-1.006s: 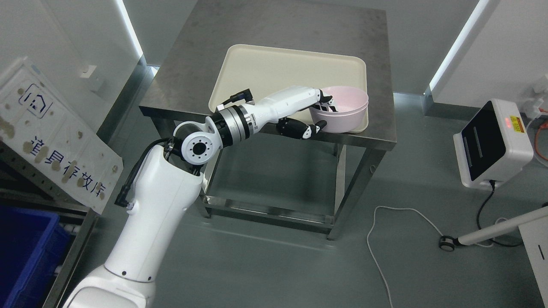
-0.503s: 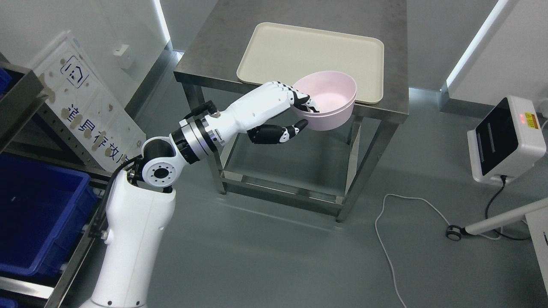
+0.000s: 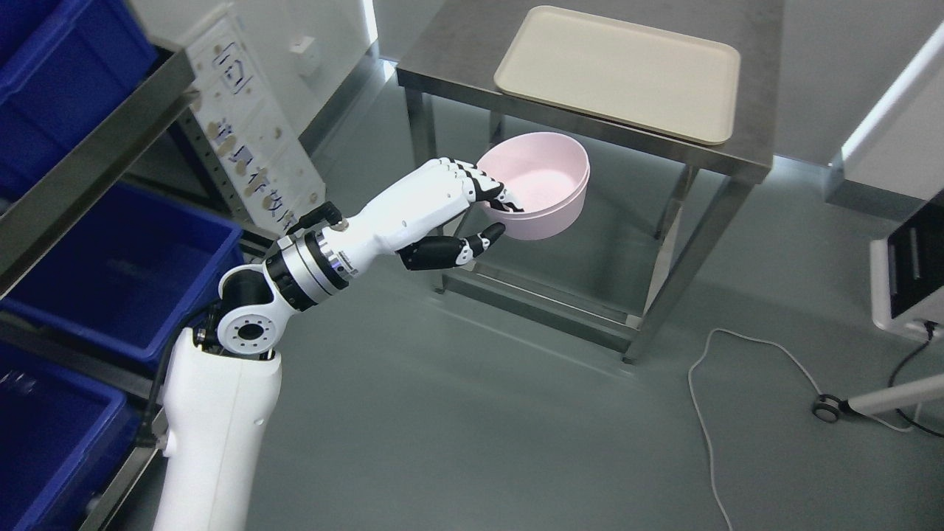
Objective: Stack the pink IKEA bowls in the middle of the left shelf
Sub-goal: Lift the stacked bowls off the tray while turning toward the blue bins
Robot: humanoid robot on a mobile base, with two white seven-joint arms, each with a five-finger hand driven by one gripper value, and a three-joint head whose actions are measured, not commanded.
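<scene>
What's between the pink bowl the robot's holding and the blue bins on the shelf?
In the head view, only the left hand gripping the pink bowl, its arm, and a leaning white sign lie before the blue bins.

The bowl [image 3: 542, 184] is pale pink, the tray [image 3: 619, 70] cream, the bins [image 3: 110, 273] deep blue, the robot hand [image 3: 472, 214] white with black joints.

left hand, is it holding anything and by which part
The left hand holds the pink bowl by its near rim, fingers inside, thumb under the outer wall.
</scene>
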